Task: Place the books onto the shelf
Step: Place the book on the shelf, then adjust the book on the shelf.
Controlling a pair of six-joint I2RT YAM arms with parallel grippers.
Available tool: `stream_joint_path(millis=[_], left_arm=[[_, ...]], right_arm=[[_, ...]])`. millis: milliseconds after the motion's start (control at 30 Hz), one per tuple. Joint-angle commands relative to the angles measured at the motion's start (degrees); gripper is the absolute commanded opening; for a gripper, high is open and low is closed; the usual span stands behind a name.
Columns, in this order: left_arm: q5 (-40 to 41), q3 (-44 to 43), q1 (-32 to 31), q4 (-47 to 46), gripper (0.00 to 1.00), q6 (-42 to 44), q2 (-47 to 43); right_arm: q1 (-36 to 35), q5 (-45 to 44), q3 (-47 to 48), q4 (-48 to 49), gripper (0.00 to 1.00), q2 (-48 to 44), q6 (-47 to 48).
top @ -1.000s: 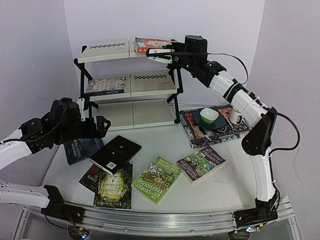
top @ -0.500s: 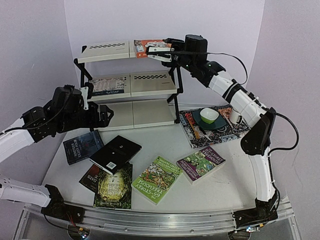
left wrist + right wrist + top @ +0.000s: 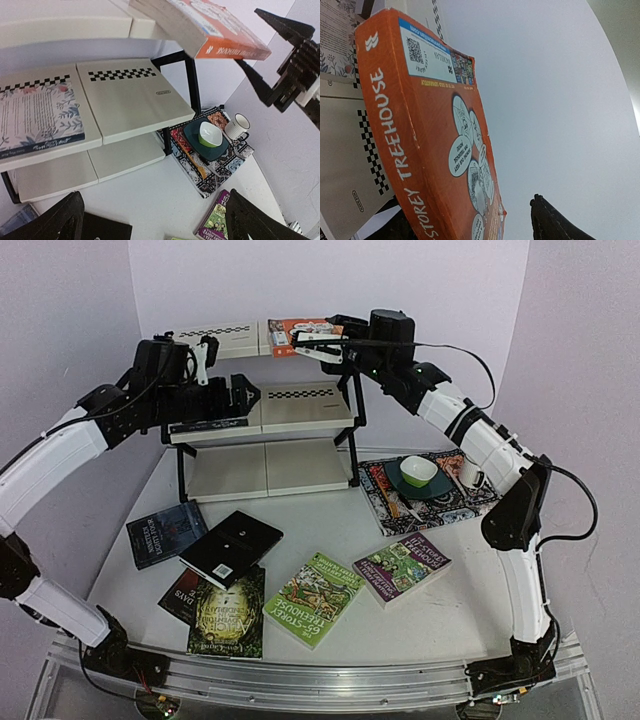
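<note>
On the top tier of the shelf, the orange book lies with its long axis pointing at your right hand, whose jaws stand spread around its overhanging end, gripping nothing.

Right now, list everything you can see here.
shelf: one, cream, black frame, far side
orange book: one, top tier
white floral book: one, middle tier
dark blue book: one, table left
black book: one, beside it
green-gold book: one, front left
dark book: one, mostly hidden beneath
bright green book: one, front centre
purple book: one, front right
mat: one, multicoloured, table right
plate: one, dark green, on mat
bowl: one, green-white, on plate
mug: one, white, beside plate
left gripper: one, open, by middle tier
right gripper: one, open, at orange book
</note>
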State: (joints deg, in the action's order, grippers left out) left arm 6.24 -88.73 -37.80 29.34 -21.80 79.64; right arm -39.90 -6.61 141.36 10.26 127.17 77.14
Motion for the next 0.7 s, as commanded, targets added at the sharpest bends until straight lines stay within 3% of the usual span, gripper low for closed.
stream_joint_path(millis=[0,267,667], left_arm=[[-4.90,-9.06,1.37,-3.94,1.00,1.54,5.70],[-13.29,-16.54,4.01,-10.13,0.99,-4.69,14.20],[-20.64,-26.43,5.81,-19.52,0.81,-10.74,26.15]], right_arm=[[-0.26,0.73,0.93,2.83,0.72,-2.37,-1.63],[-0.20,0.90,0.94,2.83,0.72,-2.63,-1.85],[-0.20,0.90,-0.25,2.67,0.73,-3.69,-3.70]])
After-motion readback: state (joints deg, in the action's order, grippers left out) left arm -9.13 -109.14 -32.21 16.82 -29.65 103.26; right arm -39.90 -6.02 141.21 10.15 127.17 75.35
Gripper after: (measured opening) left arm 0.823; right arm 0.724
